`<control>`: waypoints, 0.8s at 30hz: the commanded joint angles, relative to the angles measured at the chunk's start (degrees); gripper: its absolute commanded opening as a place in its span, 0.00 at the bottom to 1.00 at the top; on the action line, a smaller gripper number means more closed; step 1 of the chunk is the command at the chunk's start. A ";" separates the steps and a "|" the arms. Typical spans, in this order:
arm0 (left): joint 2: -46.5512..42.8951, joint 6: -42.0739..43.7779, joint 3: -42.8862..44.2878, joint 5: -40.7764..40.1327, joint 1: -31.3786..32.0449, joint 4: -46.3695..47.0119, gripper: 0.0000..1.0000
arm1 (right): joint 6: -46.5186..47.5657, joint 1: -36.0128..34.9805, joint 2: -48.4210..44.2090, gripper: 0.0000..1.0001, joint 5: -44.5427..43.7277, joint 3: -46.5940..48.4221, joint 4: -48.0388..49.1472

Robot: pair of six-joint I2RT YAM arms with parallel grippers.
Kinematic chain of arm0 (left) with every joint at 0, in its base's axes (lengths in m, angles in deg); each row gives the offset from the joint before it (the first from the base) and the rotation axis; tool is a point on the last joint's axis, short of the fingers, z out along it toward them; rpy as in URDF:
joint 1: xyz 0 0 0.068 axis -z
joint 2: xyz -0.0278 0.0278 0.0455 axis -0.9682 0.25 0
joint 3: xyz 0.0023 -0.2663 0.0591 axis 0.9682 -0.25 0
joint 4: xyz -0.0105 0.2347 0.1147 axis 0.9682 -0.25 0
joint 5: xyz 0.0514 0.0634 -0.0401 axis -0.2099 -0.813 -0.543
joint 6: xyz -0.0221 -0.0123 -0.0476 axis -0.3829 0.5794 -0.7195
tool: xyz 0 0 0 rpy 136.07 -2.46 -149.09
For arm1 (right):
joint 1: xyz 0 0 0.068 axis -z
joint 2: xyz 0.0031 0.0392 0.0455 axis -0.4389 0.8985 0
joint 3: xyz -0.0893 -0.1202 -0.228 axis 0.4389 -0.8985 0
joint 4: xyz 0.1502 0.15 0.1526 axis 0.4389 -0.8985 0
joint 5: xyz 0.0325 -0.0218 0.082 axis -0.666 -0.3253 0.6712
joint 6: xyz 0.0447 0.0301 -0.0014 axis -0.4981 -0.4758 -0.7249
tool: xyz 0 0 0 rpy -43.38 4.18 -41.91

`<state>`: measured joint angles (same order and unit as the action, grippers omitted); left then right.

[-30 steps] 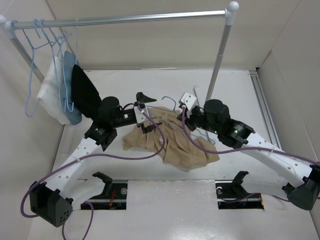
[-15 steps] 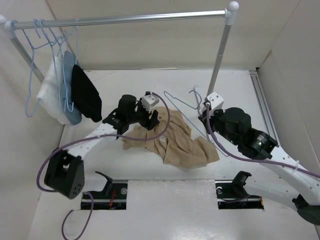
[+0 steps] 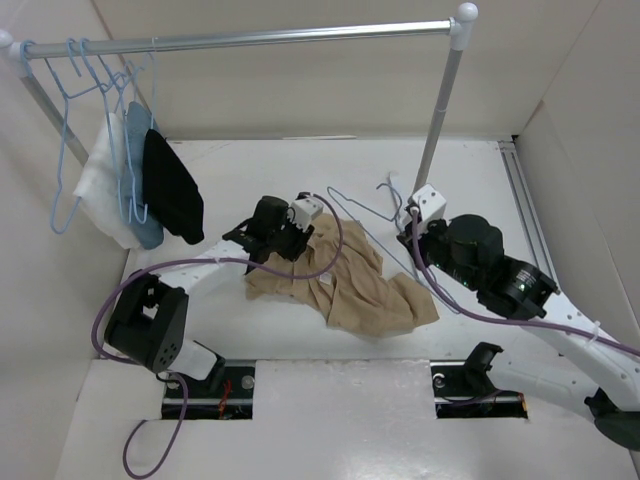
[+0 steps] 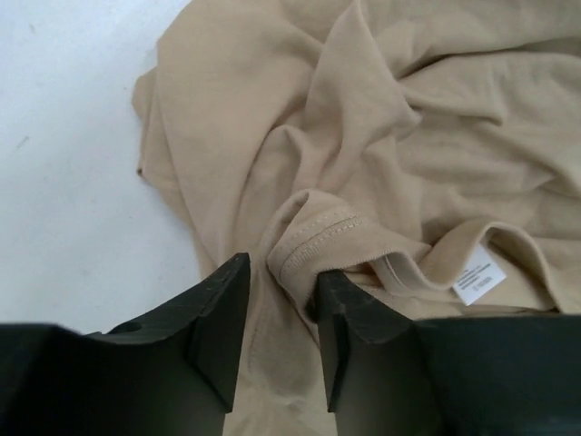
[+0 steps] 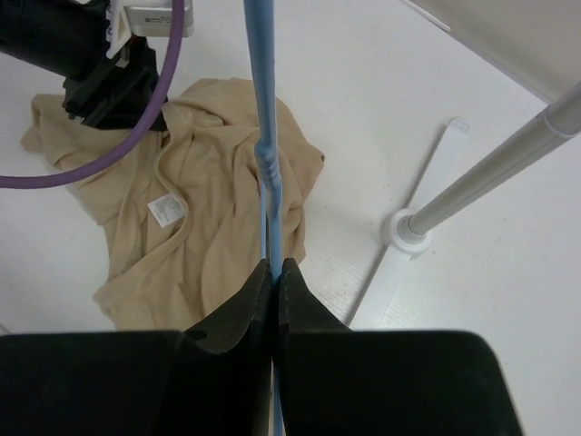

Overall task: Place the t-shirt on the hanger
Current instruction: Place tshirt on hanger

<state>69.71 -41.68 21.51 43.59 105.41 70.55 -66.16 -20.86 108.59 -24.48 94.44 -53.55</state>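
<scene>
Soft, limp t-shirt point(image 4: 408, 136) crumpled on the tabletop point(image 4: 73, 182); my left end effector point(image 4: 283, 277), about a quarter open, straddles its stitched neck hem point(image 4: 322, 238), the firmest hold, seemingly not yet pinching. My right end effector point(image 5: 272, 266) clamps the stiff hanger point(image 5: 262, 127).

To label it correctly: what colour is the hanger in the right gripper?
Light blue. The hanger shows best in the right wrist view.

A robot test cell in a lab: plain white panels point(image 3: 300, 90) box in a white counter point(image 3: 260, 165), a metal garment rail point(image 3: 250, 38) crosses the top (spare hangers point(image 3: 62, 160) upper left), and cabled arms point(image 3: 200, 268) are bolted along the bottom edge.
</scene>
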 commanded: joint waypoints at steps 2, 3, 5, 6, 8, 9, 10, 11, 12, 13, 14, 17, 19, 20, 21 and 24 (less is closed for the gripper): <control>-0.39 2.61 -0.63 -1.75 0.08 1.70 0.25 | 2.60 0.14 0.73 0.00 4.15 3.61 0.46; -0.39 2.61 -0.64 -0.18 0.08 2.31 0.15 | 2.61 0.14 1.25 0.00 6.86 3.61 -0.33; -0.39 1.74 -0.03 0.45 0.08 1.80 0.00 | 3.13 0.14 1.26 0.00 10.47 4.32 -3.48; -1.08 1.73 0.94 0.97 0.08 0.83 0.00 | 3.13 0.14 0.65 0.00 13.71 5.10 -4.81; -1.70 1.73 5.85 0.98 0.08 -4.67 0.00 | 2.61 0.14 -0.75 0.00 15.58 6.41 -9.28; -1.70 0.42 7.69 0.98 0.08 -6.63 0.00 | 2.00 0.14 -0.76 0.00 15.59 6.95 -10.87; -1.70 -0.11 11.19 -0.76 0.08 -8.56 0.00 | 1.30 0.14 -1.55 0.00 17.16 7.48 -12.28; -1.70 -0.64 12.62 -0.78 0.08 -11.80 0.00 | 1.29 0.14 -2.25 0.00 18.30 8.18 -13.34; -2.23 -0.64 13.85 -0.78 0.08 -13.14 0.00 | -0.28 0.14 -2.26 0.00 19.45 8.19 -14.65; -2.23 -1.95 14.65 -0.78 0.08 -14.19 0.00 | -1.08 0.14 -3.04 0.00 22.07 8.19 -14.67; -2.23 -2.83 15.18 -1.30 0.08 -14.81 0.00 | -1.69 0.14 -3.05 0.00 23.31 7.66 -14.67; -2.76 -5.21 15.71 -1.83 0.08 -15.87 0.00 | -2.31 0.14 -5.32 0.00 24.99 5.29 -15.37; -3.37 -5.92 15.71 -1.83 0.08 -16.40 0.00 | -2.31 0.14 -5.95 0.00 24.99 3.97 -16.07; -3.90 -5.92 15.71 -1.05 0.08 -16.40 0.00 | -2.31 0.14 -5.95 0.00 23.51 3.97 -16.07; -3.90 -5.92 15.19 -0.26 0.08 -16.40 0.00 | -2.31 0.14 -5.95 0.00 22.72 3.27 -15.46; -4.43 -5.31 15.18 0.89 0.08 -17.45 0.00 | -2.84 0.14 -5.43 0.00 18.25 2.74 -12.22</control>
<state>68.09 -46.05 35.84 43.05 105.41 54.59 -67.83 -20.86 102.79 -3.09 97.67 -68.91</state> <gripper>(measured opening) 0.010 0.046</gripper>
